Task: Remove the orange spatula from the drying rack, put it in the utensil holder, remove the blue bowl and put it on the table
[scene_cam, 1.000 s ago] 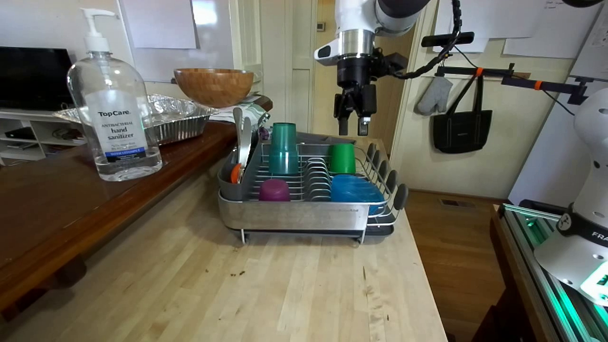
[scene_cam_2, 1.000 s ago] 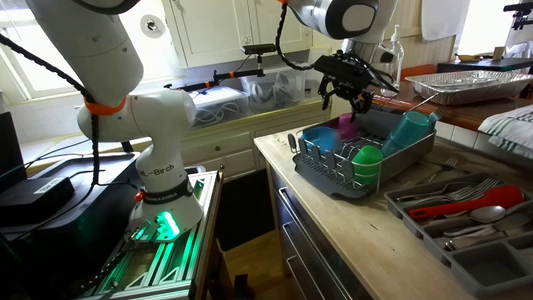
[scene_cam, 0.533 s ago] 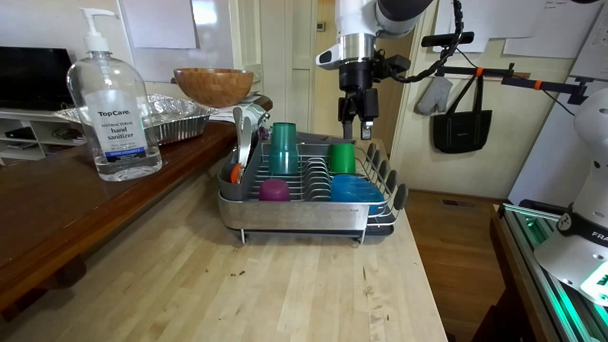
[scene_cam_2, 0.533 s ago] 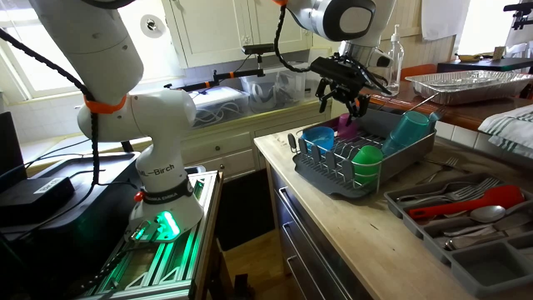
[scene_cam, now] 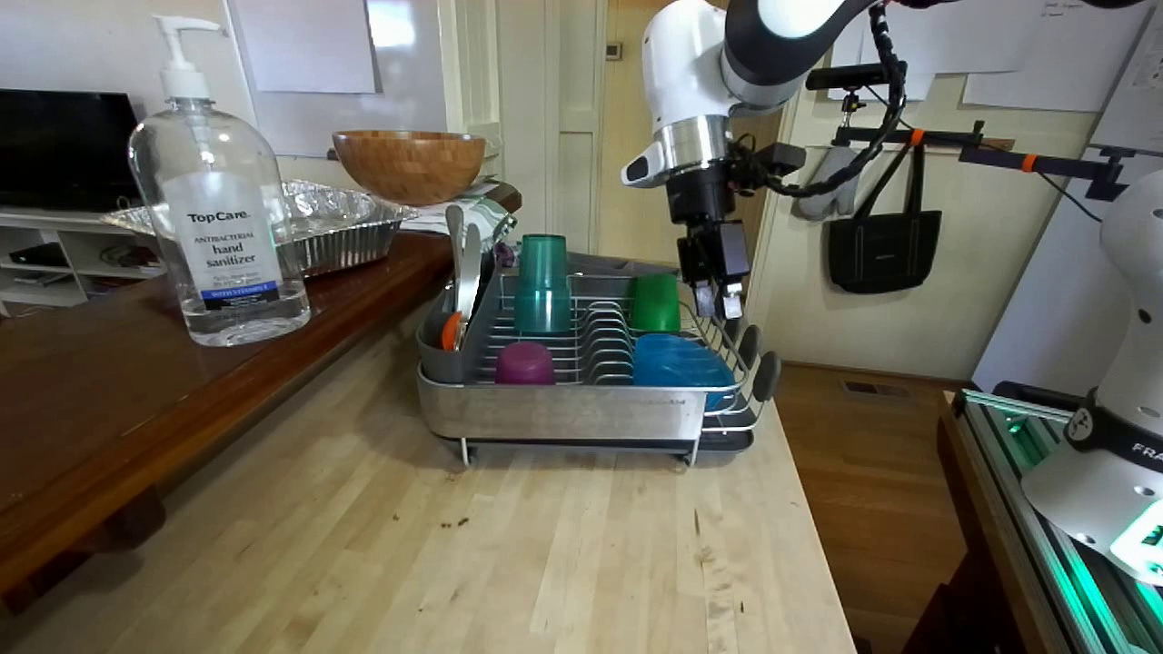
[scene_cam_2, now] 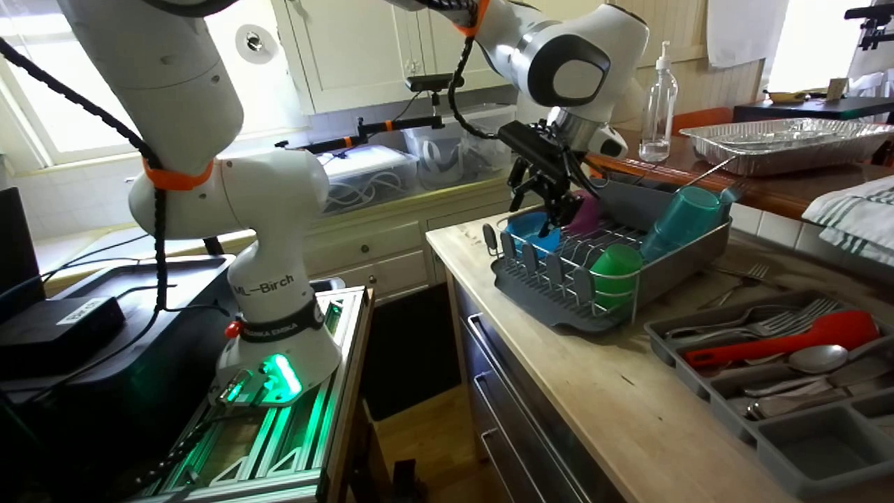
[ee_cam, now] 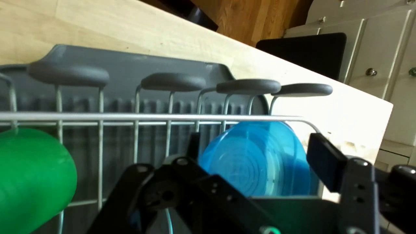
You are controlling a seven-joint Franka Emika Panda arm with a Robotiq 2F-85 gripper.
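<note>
My gripper (scene_cam: 717, 304): in the last second it has dropped and tilted, from nearly upright above the drying rack (scene_cam: 563, 414) to low by the blue bowl (ee_cam: 250, 162); the bowl looks unmoved. I take this as lining up to grasp it.
Grip: spread wide, nothing held; in the wrist view my black fingers (ee_cam: 326, 162) flank the bowl, and I cannot tell whether they touch it.
Blue bowl: in a corner of the rack, apparently tilted, just beside the top rail (ee_cam: 146, 117).
Orange spatula (scene_cam_2: 789, 341): lies in the grey utensil holder (scene_cam_2: 824, 447), so I judge that part done and the bowl the step in hand. A bit of orange (scene_cam: 451, 332) also shows in the rack's grey caddy (scene_cam: 445, 366); what it belongs to, I cannot tell.
Green cup (scene_cam: 654, 304), teal cup (scene_cam: 542, 283) and purple cup (scene_cam: 524, 364): also in the rack; in the wrist view the green one sits apart from the bowl.
Rail and grey-tipped prongs (ee_cam: 248, 86): close along the bowl's outer side; they could snag it as it lifts.
Pale countertop (scene_cam: 581, 545): under the rack and the utensil holder; the bowl's goal.
</note>
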